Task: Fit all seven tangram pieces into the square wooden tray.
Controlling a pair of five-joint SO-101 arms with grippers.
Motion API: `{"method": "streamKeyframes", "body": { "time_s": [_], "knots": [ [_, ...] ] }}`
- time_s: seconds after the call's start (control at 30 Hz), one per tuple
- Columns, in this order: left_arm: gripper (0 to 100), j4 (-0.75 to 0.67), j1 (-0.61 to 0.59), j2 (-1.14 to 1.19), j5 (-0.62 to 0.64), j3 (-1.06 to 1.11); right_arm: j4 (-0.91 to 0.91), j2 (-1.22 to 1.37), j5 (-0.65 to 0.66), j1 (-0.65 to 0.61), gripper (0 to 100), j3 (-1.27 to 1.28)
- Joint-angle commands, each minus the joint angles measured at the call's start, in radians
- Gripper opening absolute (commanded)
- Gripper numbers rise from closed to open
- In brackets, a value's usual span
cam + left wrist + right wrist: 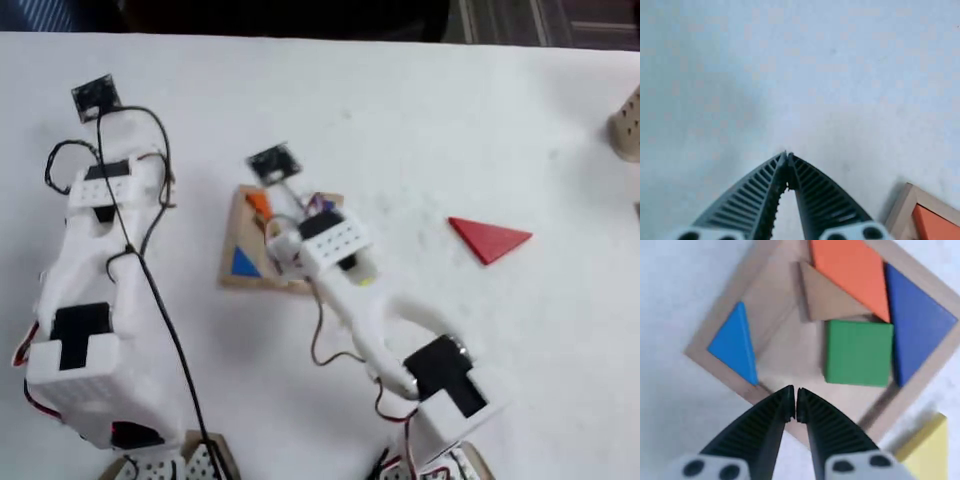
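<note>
The square wooden tray (775, 315) holds a light blue triangle (735, 342), an orange parallelogram (852, 270), a tan triangle (827, 297), a green square (858, 352) and a dark blue triangle (917, 325). A yellow piece (927, 450) lies on the table just outside the tray. My right gripper (794, 394) is shut and empty, with its tips over the tray's rim. In the high view the right arm (335, 245) covers much of the tray (235, 275). A red triangle (488, 238) lies alone to the right. My left gripper (787, 157) is shut over bare table, beside a tray corner (902, 205).
The left arm (100, 260) stands at the left with black cables (150, 270) trailing over it. A perforated wooden object (626, 125) sits at the table's right edge. White tabletop stretches between the tray and the red triangle.
</note>
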Motion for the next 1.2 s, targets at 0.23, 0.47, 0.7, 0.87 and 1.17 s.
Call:
{"method": "streamKeyframes", "body": {
  "time_s": [0.23, 0.47, 0.7, 0.87, 1.17],
  "knots": [
    [2, -0.025, -0.01, -0.007, 0.012, -0.037, -0.113, -0.054, -0.014, -0.128, 1.8, 0.023],
    [2, -0.025, -0.01, -0.005, 0.012, -0.037, -0.113, 0.036, -0.014, -0.139, 1.8, -0.008],
    [2, -0.025, -0.008, -0.005, 0.012, -0.035, -0.039, 0.085, -0.014, -0.062, 1.8, -0.091],
    [2, -0.025, -0.007, -0.005, 0.012, -0.035, -0.044, 0.082, -0.012, -0.007, 1.8, -0.106],
    [2, -0.025, -0.007, -0.005, 0.012, -0.035, -0.039, 0.077, -0.012, 0.027, 1.8, -0.12]
  ]
}}
